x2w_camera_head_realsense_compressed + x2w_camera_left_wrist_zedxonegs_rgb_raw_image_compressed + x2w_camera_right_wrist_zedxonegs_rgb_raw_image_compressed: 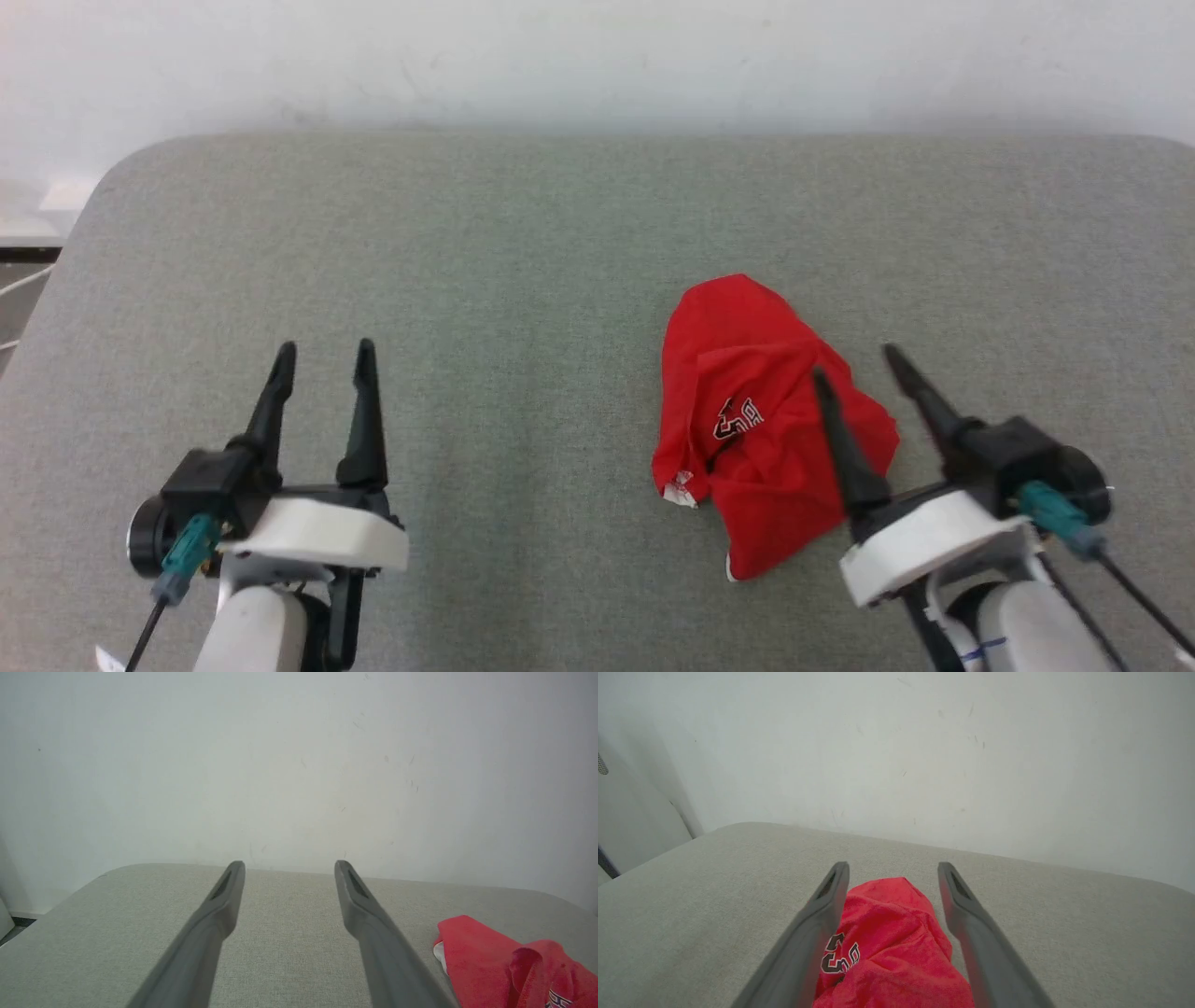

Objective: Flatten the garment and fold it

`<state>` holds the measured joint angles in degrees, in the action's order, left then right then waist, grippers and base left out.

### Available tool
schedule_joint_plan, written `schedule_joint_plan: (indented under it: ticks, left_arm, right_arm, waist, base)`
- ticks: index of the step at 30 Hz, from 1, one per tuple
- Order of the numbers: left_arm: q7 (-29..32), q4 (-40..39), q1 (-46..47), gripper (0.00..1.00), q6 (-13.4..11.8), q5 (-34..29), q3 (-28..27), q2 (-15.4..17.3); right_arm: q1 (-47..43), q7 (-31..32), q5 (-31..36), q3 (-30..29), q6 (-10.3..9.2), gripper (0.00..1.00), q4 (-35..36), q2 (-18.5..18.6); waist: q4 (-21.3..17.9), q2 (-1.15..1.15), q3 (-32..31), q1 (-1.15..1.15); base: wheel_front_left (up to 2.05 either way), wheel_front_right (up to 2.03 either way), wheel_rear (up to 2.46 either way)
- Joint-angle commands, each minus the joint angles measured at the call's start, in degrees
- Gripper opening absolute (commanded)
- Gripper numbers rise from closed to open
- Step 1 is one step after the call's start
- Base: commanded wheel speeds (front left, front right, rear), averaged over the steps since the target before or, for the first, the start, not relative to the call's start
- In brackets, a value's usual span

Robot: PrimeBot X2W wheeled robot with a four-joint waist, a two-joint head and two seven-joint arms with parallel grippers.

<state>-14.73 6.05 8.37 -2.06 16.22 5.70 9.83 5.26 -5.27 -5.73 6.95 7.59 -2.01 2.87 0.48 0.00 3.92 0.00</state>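
Head view: right gripper (855,363) gapes empty at the crumpled garment (747,411), left gripper (327,345) gapes empty well left of it.

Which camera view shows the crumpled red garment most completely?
The head view: the red garment lies crumpled on the grey table, with nearly its whole outline visible. The right wrist view gives a close look at part of it, between the open jaws. The left wrist view catches one edge at the lower right.
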Motion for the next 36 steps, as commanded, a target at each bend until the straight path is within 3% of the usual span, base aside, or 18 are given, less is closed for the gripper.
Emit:
schedule_joint_plan:
  ticks: [1, 7, 17, 19, 20, 28, 36]
  left_arm:
    - [-0.3, -1.3, -1.7, 1.0, 0.3, -1.1, -1.5, -0.9]
    - [-0.3, -3.5, -3.6, 1.0, 1.9, -3.2, -4.7, -3.6]
    - [-0.3, -3.2, -2.7, 1.0, 4.6, -4.8, -5.7, -6.1]
    - [-0.3, -3.1, -2.7, 1.0, 4.9, -4.9, -5.8, -6.4]
    - [-0.3, -3.0, -2.7, 1.0, 5.0, -4.9, -5.8, -6.5]
    - [-0.3, -2.3, -2.8, 1.0, 5.7, -5.2, -6.0, -6.9]
    - [-0.3, -1.7, -3.0, 1.0, 6.0, -5.2, -6.3, -6.9]
  right_arm:
    - [0.5, 1.3, 0.8, 1.7, -0.1, 1.0, -0.5, 0.0]
    - [4.6, 10.6, 0.4, 8.2, -0.1, 1.0, -6.1, 0.0]
    - [12.5, 27.3, 5.6, 10.0, -0.1, 1.0, -17.4, 0.0]
    - [13.5, 28.8, 6.9, 9.9, -0.1, 0.27, -18.9, 0.0]
    - [13.9, 29.1, 7.4, 9.9, -0.1, 0.0, -19.5, 0.0]
    - [17.5, 27.0, 4.7, 11.0, -0.1, 0.0, -18.2, 0.0]
    - [27.1, 22.3, -2.8, 15.6, -0.1, 0.0, -13.6, 0.0]
  waist:
    - [0.9, 0.0, 0.6, 0.0]
    - [3.2, 0.0, 1.7, 0.0]
    - [6.4, 0.0, 3.0, 0.0]
    - [6.9, 0.0, 3.3, 0.0]
    - [7.2, 0.0, 3.4, 0.0]
    - [8.2, 0.0, 2.9, 0.0]
    - [7.9, 0.0, 1.9, 0.0]
  base:
    - [0.0, 0.0, 0.0]
    - [0.0, 0.0, 0.0]
    - [0.0, 0.0, 0.0]
    - [0.0, 0.0, 0.0]
    - [0.0, 0.0, 0.0]
    - [0.0, 0.0, 0.0]
    - [0.0, 0.0, 0.0]
